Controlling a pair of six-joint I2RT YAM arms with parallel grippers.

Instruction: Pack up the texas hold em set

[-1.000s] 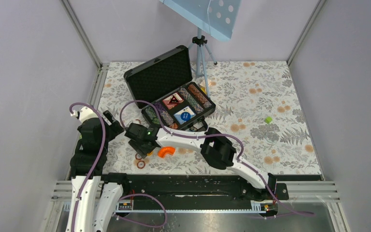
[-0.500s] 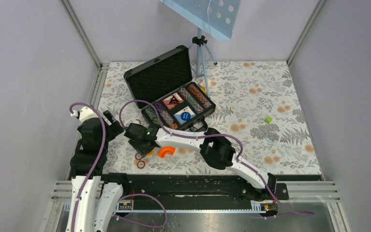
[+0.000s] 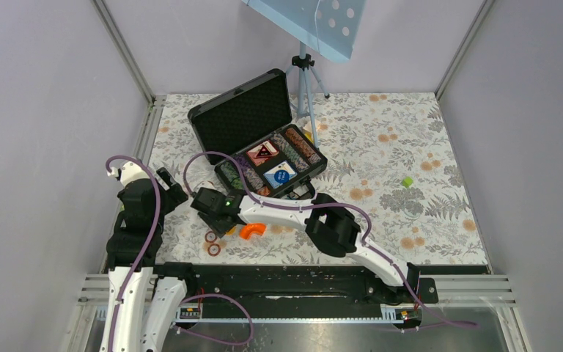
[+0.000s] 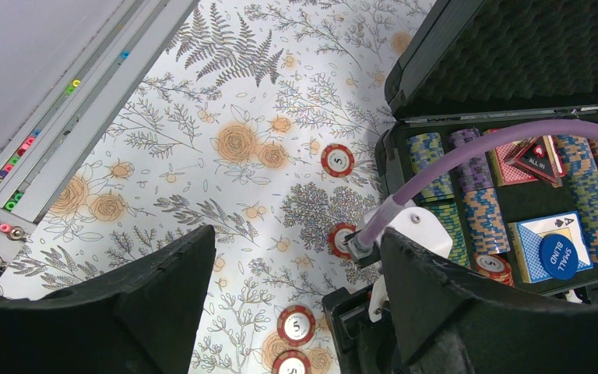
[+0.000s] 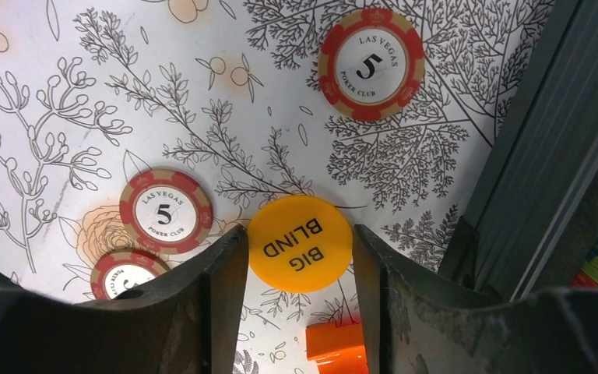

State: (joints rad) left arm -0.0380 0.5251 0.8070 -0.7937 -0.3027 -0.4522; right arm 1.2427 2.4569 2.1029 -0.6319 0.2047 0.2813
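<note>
Top view: black hard briefcase (image 3: 243,116) sits open mid-table, long axis running near-left to far-right, foam lid tilted back far-left; right gripper (image 3: 216,224) is low on the floral cloth (image 3: 410,220), just beside the case's near side. Left wrist: left gripper (image 4: 294,251) gapes wide, empty, above loose red-striped chips (image 4: 337,159). Right wrist: its fingers (image 5: 202,312) flank a flat yellow round BIG BLIND button (image 5: 300,245), face-up, no long axis; contact unclear. Best: keep tips on the cloth, squeeze evenly across the rim, avoid the orange plastic piece (image 5: 336,347).
</note>
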